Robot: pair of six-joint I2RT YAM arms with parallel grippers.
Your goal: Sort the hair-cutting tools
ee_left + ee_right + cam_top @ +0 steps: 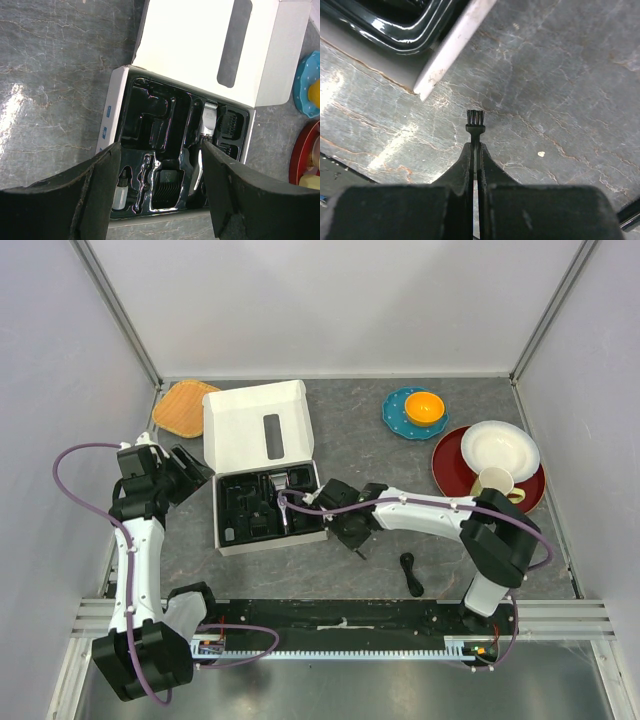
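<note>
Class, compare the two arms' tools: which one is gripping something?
The right tool, shut on the thin black brush beside a corner of the white cardboard box. The left tool stands open to the left of the black moulded plastic tray, gripping nothing.

Overhead looks down, wrist views close, seemingly sharing white box (190,45)

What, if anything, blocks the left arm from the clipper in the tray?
Probably reachable, yes: left pincer open, facing the tray, clipper uncovered; the right pincer, shut on the brush, sits outside the tray.
</note>
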